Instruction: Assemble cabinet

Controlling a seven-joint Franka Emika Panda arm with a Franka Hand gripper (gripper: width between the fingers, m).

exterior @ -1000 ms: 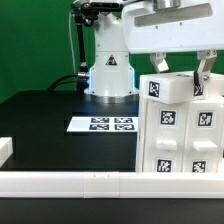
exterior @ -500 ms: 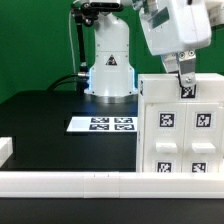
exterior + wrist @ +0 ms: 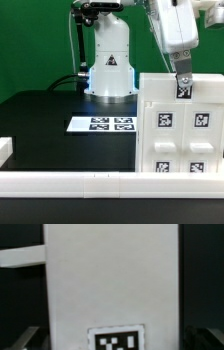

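Note:
The cabinet is a white boxy body at the exterior view's right, with tagged square panels on its face. My gripper reaches down from above to its upper edge and is part open around a white top piece that carries one tag and sits squarely on the body. In the wrist view this white piece fills the middle, its tag low between my fingertips, which stand at either side of it.
The marker board lies flat on the black table, to the cabinet's left in the exterior view. The arm's white base stands behind it. A white rail runs along the front edge, with a small white block at the exterior view's left.
My gripper has turned about its vertical axis with the top piece. A second ago the piece stood skewed with two tagged faces showing; now it sits square with one tag facing front.

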